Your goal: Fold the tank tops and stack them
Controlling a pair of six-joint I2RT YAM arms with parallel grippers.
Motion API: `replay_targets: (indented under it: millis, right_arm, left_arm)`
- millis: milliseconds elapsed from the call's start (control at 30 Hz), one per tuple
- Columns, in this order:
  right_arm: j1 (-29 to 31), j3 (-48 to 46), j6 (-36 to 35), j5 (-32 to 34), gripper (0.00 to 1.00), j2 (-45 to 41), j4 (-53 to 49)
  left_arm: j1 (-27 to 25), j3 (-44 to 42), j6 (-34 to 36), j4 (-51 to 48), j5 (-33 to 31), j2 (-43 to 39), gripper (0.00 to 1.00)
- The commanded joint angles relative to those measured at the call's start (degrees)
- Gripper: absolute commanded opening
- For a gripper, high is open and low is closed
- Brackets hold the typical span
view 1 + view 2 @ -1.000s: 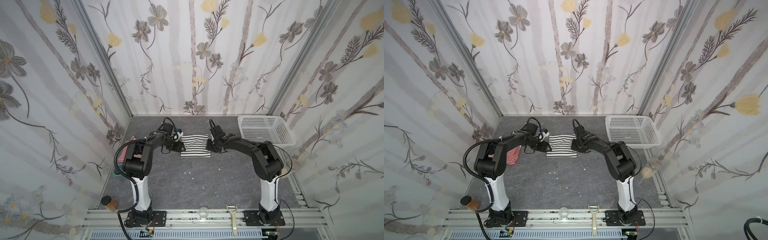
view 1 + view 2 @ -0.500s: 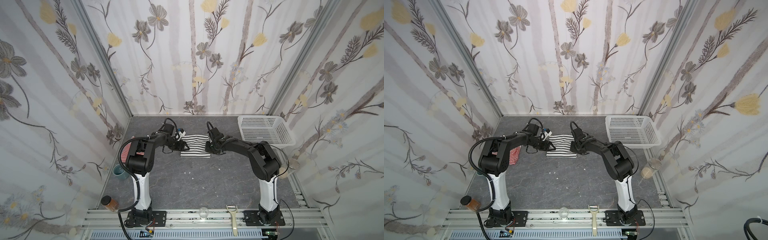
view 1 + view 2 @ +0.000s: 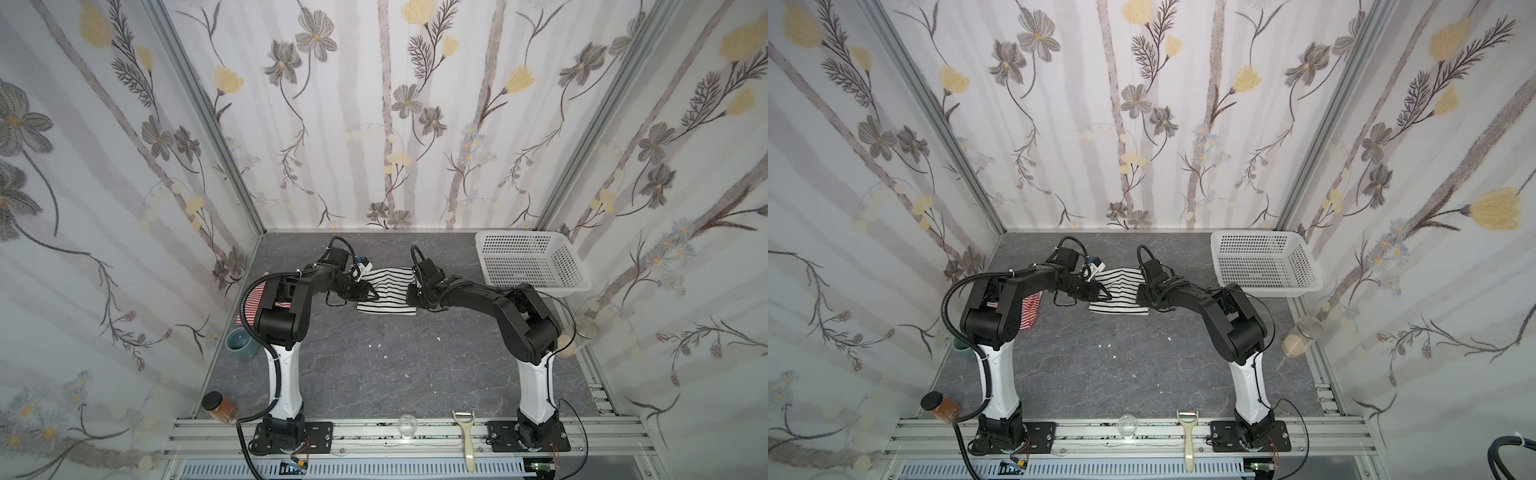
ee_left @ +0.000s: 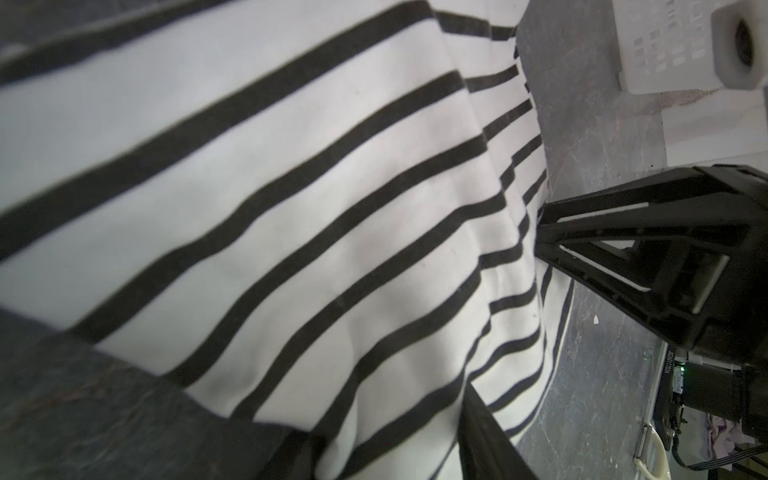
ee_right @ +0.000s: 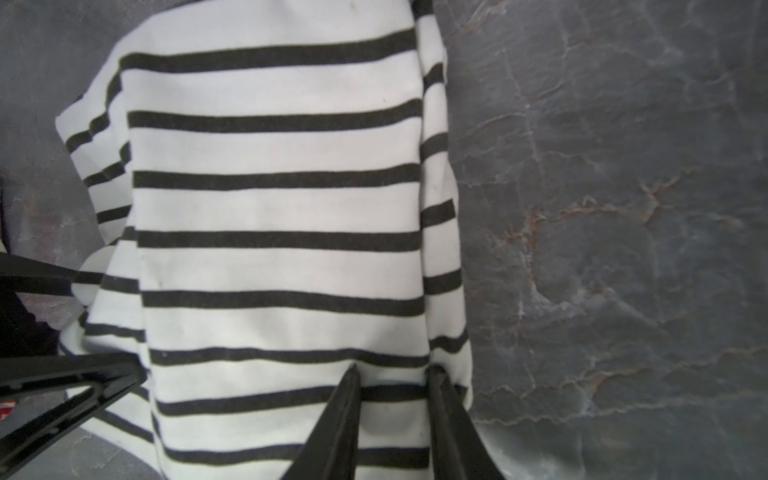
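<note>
The wide grey surface carried it all, with the white basket parked at the far right corner and out of play. At the far middle lay the black-striped tank top, flat on the surface in a rough folded rectangle. The red-striped tank top sat well off to the left, mostly hidden behind the left arm. The right gripper had its fingers drawn narrow on the top's right-hand edge, a pinch on the doubled layers. The left gripper straddled the opposite edge, fingers partway apart; whether they had bitten, I could not tell. The play, I'd judge: catch every layer in both pinches, then lift level and together, cloth taut, so the fold lands square.
</note>
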Motion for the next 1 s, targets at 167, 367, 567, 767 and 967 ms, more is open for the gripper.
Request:
replay_targets:
  millis: [167,367,567,767,967]
  right_arm:
    - [0.83,-0.98,1.87,-2.17,0.30,0.40,-4.67]
    - [1.27,-2.75,2.49,-3.93,0.30,-1.59,-1.97]
    - [1.24,-4.70,3.43,-10.40,0.33,-5.74,2.89]
    - [0.81,-5.76,4.08,-10.03,0.35,-11.30,3.21]
    - [-1.21,-8.18,4.27,-9.45,0.36,-14.66,3.17]
  left_arm:
    - [0.53,0.36,-1.14,-4.83,-2.97,1.17,0.19]
    - [0.56,0.77,-1.14,-4.81,-2.74,1.05,0.00]
    - [0.85,0.43,-0.70,-4.93,-2.53,0.32,0.00]
    - [1.18,0.25,-0.21,-4.88,-2.85,-0.53,0.00]
    - [1.56,0.04,1.21,-5.49,-6.25,-2.98,0.00]
